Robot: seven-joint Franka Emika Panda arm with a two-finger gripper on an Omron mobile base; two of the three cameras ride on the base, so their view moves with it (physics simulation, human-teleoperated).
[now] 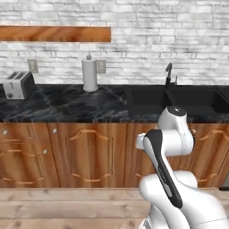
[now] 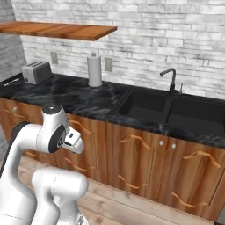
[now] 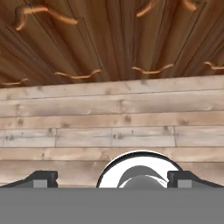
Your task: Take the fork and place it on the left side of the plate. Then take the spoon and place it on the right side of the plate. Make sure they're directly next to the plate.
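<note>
The gripper [image 3: 112, 180] has its two dark fingertips [image 3: 40, 178] spread wide apart at the bottom of the hand view, with nothing between them and nothing touched; beyond them lie the pale wooden floor planks [image 3: 109, 127] and, across the top of that frame, the brown cabinet doors [image 3: 105, 39]. The black double sink [image 1: 179, 100], at the right of the left base view, looks empty as far as its dark basins show, with a tap [image 1: 169, 74] behind it. On the dark counter [image 1: 62, 105] stand a toaster [image 1: 18, 85] at the far left and a paper towel roll [image 1: 90, 74] near the middle. I cannot make out the fork or the plate anywhere. The white arm [image 1: 172, 147] is folded low in front of the cabinets, elbow up, hand pointing down toward the floor.
</note>
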